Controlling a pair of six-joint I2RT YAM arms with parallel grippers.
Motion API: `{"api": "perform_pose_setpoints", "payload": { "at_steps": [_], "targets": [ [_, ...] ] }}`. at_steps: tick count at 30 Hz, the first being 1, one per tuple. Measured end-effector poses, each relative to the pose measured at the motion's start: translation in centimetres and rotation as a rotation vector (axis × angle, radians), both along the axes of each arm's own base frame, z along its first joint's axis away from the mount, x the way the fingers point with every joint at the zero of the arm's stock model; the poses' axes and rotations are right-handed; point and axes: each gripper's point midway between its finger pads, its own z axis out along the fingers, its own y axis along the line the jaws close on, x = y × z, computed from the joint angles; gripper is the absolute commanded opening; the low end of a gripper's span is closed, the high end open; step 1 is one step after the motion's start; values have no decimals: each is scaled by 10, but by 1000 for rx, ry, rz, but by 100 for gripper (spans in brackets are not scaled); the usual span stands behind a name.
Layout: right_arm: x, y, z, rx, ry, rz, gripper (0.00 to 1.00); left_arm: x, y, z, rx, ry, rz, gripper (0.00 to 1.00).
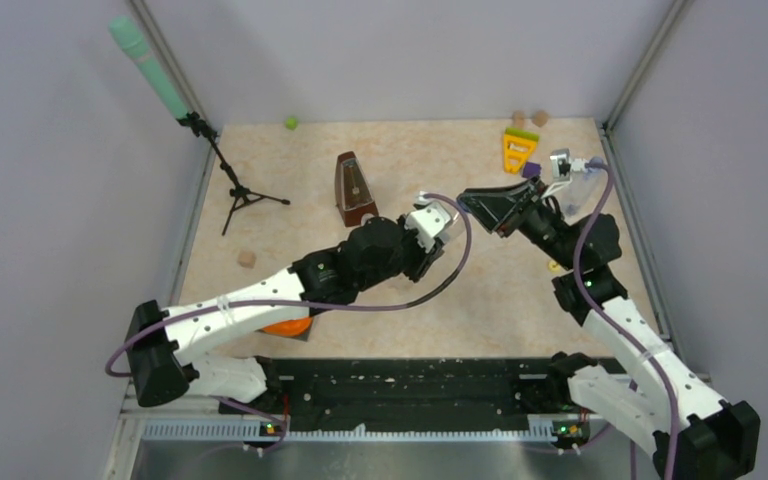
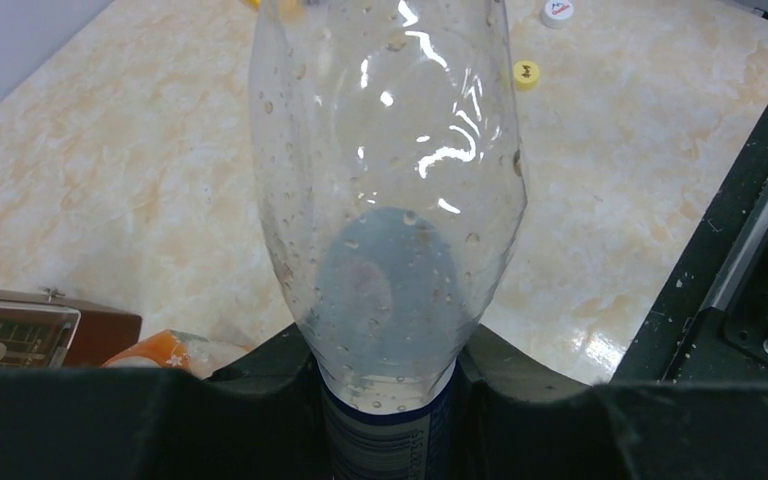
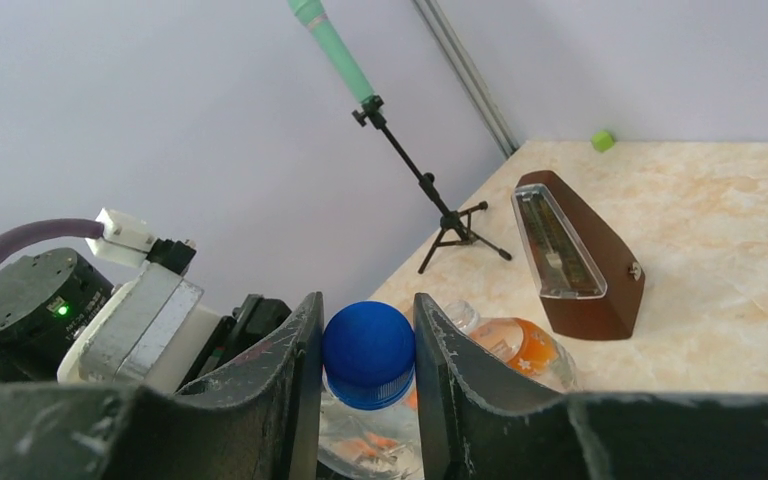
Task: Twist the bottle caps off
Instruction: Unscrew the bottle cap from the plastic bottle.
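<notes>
My left gripper [image 2: 390, 372] is shut on the slim clear bottle [image 2: 390, 190], at its blue label [image 2: 390, 435], and holds it above the table. My right gripper [image 3: 368, 322] is shut on that bottle's blue cap [image 3: 368, 352], one finger on each side. In the top view the two grippers meet at mid-table, left [image 1: 438, 228] and right [image 1: 468, 203]. A yellow cap [image 2: 526, 73] and a white cap [image 2: 558, 11] lie loose on the table. The squat orange-tinted bottle [image 3: 520, 345] lies on its side with no cap, under my left arm [image 1: 285, 325].
A brown metronome [image 1: 353, 188] stands behind my left gripper. A microphone stand [image 1: 240, 195] is at the back left and a green block [image 1: 290, 122] at the back wall. A yellow toy [image 1: 518, 150], a purple block [image 1: 531, 170] and another clear bottle [image 1: 582, 188] sit back right.
</notes>
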Motion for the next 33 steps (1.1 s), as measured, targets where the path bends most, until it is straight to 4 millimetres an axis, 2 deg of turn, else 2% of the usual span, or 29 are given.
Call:
{"api": "perform_pose_setpoints", "payload": {
  "at_steps": [4, 8, 16, 20, 24, 25, 29, 31, 33],
  "targets": [
    [-4, 2, 4, -2, -31, 24, 0, 0, 0, 4, -27, 16, -34, 0],
    [-18, 7, 15, -15, -122, 85, 0, -8, 5, 14, -129, 102, -211, 0],
    [-55, 16, 34, -23, -288, 251, 0, -50, 10, 30, -247, 307, -652, 0],
    [-72, 19, 39, -30, -351, 325, 2, -68, 11, 35, -280, 383, -803, 0],
    [-78, 18, 42, -31, -383, 343, 38, -74, 12, 39, -295, 394, -835, 0],
    [-77, 18, 42, -32, -381, 340, 48, -72, 11, 38, -295, 392, -825, 0],
    [-66, 17, 36, -31, -318, 289, 77, -57, 10, 33, -287, 356, -707, 0],
    [-61, 14, 36, -26, -295, 252, 84, -47, 10, 32, -274, 315, -627, 0],
    [-58, 11, 38, -19, -285, 222, 85, -41, 7, 31, -254, 268, -566, 0]
  ]
}}
